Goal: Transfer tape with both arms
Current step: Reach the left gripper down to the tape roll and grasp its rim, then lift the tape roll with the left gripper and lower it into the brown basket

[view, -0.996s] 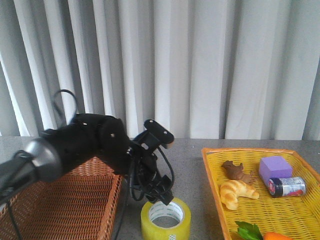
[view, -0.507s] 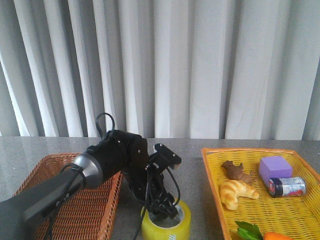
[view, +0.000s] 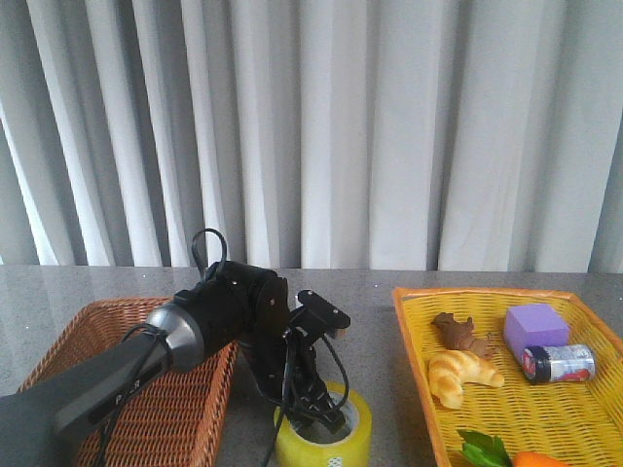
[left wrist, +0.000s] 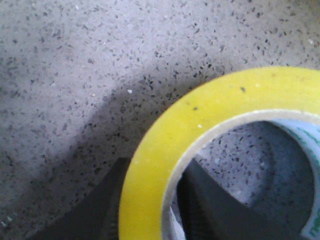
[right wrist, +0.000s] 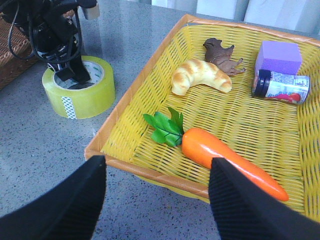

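The tape, a wide yellow roll with a white printed core, lies flat on the grey table between the two baskets. My left gripper points down into it. In the left wrist view one finger stands outside the yellow wall and one inside the core, both close against it, with the gripper straddling the wall. The right wrist view shows the tape with the left gripper on it. My right gripper is open and empty, above the table in front of the yellow tray's rim.
A brown wicker basket stands left of the tape. A yellow tray on the right holds a croissant, a carrot, a purple block, a small labelled can and a brown figure.
My left arm came almost straight down onto the tape. In the last half second it shifted only slightly, staying on the roll. The tape has not moved.
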Action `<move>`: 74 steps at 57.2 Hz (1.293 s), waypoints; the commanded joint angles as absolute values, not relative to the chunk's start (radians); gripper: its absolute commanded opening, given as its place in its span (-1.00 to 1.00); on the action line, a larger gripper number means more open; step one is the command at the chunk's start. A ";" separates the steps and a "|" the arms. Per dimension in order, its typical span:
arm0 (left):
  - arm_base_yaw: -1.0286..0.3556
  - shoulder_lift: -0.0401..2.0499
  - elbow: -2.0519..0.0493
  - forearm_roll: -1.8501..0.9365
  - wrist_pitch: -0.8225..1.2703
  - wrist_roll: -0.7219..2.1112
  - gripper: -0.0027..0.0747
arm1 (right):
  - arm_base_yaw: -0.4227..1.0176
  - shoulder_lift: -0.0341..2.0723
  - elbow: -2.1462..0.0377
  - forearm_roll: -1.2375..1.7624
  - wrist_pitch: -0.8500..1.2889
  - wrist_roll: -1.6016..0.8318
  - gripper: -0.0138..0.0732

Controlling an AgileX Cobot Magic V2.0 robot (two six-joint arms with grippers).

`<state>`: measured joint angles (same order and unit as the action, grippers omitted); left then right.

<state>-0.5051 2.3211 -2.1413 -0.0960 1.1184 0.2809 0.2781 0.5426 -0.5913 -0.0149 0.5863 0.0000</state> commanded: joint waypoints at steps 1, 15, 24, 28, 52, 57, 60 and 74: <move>-0.511 2.224 -2.177 -0.111 1.100 0.272 -0.44 | 0.272 0.546 -0.617 -0.022 0.519 -0.007 0.36; -0.511 2.128 -2.177 -0.109 1.097 0.272 -0.44 | 0.272 0.546 -0.617 -0.022 0.519 -0.007 0.36; -0.505 2.048 -2.177 -0.099 1.104 0.272 -0.44 | 0.272 0.546 -0.617 -0.022 0.519 -0.007 0.36; -0.495 2.011 -2.177 -0.098 1.109 0.272 -0.44 | 0.272 0.546 -0.617 -0.022 0.519 -0.007 0.36; -0.222 1.883 -2.177 -0.025 1.244 0.240 -0.43 | 0.272 0.546 -0.617 -0.022 0.519 -0.007 0.36; -0.161 1.901 -2.173 -0.032 1.250 0.218 -0.43 | 0.272 0.546 -0.617 -0.022 0.519 -0.007 0.36; -0.137 1.918 -2.166 -0.032 1.249 0.218 -0.43 | 0.272 0.546 -0.617 -0.022 0.519 -0.007 0.36; -0.102 2.035 -2.161 -0.032 1.250 0.219 -0.43 | 0.272 0.546 -0.617 -0.022 0.519 -0.007 0.36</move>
<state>-0.1024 2.0508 -2.1388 -0.0069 1.2762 0.2334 0.2781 0.5426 -0.5913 -0.0149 0.5863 0.0000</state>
